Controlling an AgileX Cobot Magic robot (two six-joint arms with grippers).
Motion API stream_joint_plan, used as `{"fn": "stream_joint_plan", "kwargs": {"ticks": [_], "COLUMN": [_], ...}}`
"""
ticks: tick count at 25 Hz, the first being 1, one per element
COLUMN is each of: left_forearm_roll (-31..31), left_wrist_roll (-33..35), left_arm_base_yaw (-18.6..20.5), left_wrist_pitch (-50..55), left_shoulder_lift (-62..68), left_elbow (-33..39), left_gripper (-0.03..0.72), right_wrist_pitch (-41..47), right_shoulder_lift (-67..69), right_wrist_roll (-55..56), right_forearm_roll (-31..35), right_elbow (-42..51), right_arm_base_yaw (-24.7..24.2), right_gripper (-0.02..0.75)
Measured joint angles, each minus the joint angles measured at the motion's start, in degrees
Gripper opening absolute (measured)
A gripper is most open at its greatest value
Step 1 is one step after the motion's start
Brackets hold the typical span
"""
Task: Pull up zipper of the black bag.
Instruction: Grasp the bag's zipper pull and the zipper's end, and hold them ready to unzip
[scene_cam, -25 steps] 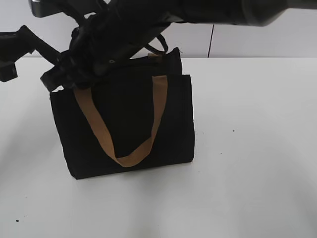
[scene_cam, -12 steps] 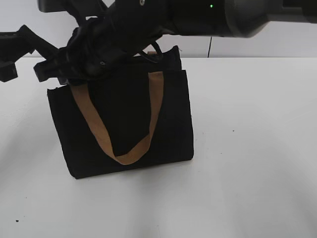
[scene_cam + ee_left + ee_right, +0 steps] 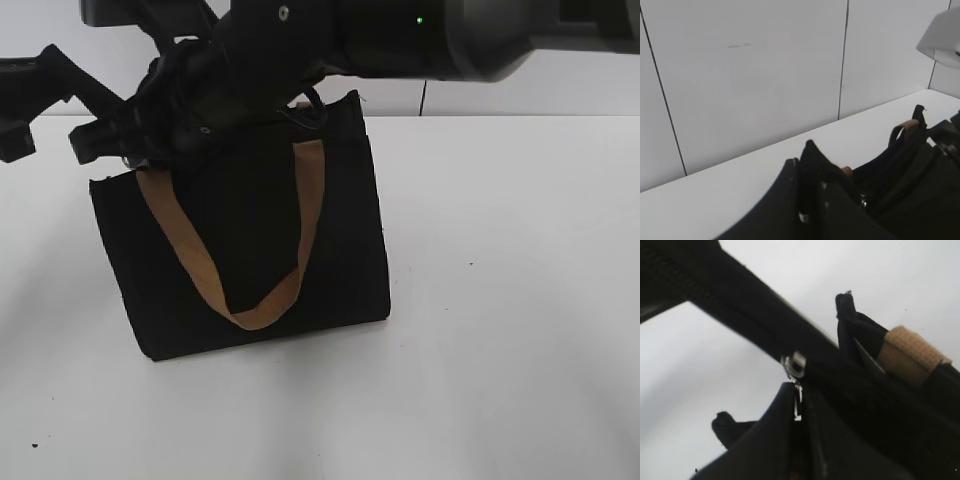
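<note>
The black bag (image 3: 250, 230) stands on the white table with a tan handle (image 3: 205, 265) hanging down its front. My right gripper (image 3: 798, 392) is shut on the small silvery zipper (image 3: 798, 407) pull, just below its slider on the black zip line. In the exterior view, the right arm reaches across to the bag's top left (image 3: 150, 145). My left gripper (image 3: 809, 167) is shut on a peak of the bag's black fabric at its left end, where it also shows in the exterior view (image 3: 95, 140). The bag top (image 3: 920, 200) runs off to the right.
The white table (image 3: 500, 300) spreads around the bag. A white panelled wall (image 3: 750, 75) stands close behind. A tan strap tab (image 3: 910, 357) is sewn to the bag's rim near the zip line. The right arm's dark body (image 3: 400, 35) hangs over the bag.
The right gripper has closed. The bag's top left corner has shifted left and slightly up, and the front panel leans more to the left.
</note>
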Motion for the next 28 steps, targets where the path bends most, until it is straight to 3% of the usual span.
{"fn": "stream_joint_plan", "kwargs": {"ticks": [10,18,28], "left_forearm_roll": [-0.24,-1.68,-3.17], "left_wrist_roll": [0.00,0.00,0.00], "left_arm_base_yaw": [0.00,0.00,-0.36], "left_wrist_pitch": [2.26,10.26,12.70], "left_shoulder_lift": [0.00,0.00,0.05], "left_elbow": [0.00,0.00,0.00], "left_gripper": [0.034,0.034,0.034], "right_wrist_pitch": [4.10,6.22,11.97], "right_shoulder_lift": [-2.48,-7.23,-6.64], "right_wrist_roll": [0.33,0.59,0.66], "right_forearm_roll": [0.14,3.11,3.39], "right_elbow": [0.00,0.00,0.00], "right_arm_base_yaw": [-0.06,-0.32,-7.17], "right_gripper": [-0.013,-0.013,-0.013]}}
